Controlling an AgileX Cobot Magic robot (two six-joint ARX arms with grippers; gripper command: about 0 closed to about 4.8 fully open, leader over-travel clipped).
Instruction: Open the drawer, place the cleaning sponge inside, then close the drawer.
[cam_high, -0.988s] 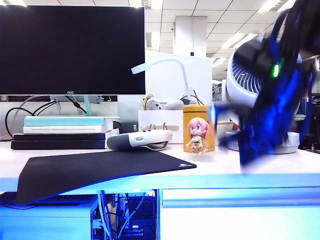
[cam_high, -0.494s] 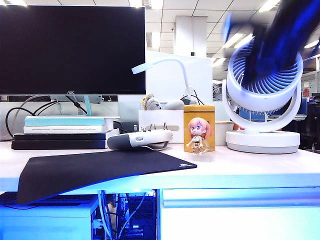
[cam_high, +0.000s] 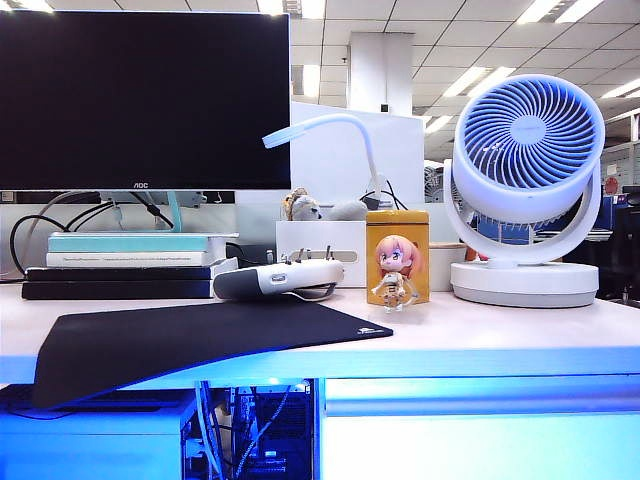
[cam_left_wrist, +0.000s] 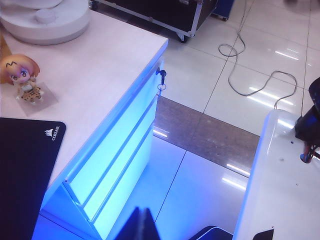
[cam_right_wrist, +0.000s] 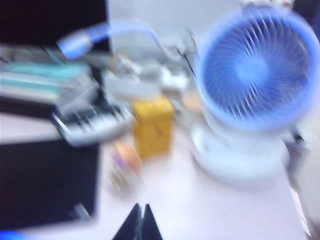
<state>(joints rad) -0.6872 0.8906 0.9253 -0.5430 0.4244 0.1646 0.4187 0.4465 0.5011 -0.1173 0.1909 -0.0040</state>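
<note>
Exterior view: no arm visible; yellow tin (cam_high: 398, 256) stands beside fan (cam_high: 527, 150); no sponge seen.
Drawers (cam_left_wrist: 117, 172): closed.
Left gripper (cam_left_wrist: 142, 225): clenched, empty, above floor.
Right gripper (cam_right_wrist: 140, 223): clenched, empty, over desk.

An open-plan office: a white desk (cam_high: 480, 345) carries a large black monitor (cam_high: 145, 95), stacked books (cam_high: 130, 262), a gooseneck lamp (cam_high: 320, 128), a white desk fan (cam_high: 527, 160) and a black mouse mat (cam_high: 190, 335). Overhead run grid ceiling tiles with strip lights (cam_high: 480, 80). Below the desktop sit white drawers (cam_left_wrist: 120, 165) with a key in the lock (cam_left_wrist: 160, 75), above a glossy tiled floor (cam_left_wrist: 260, 60).
</note>
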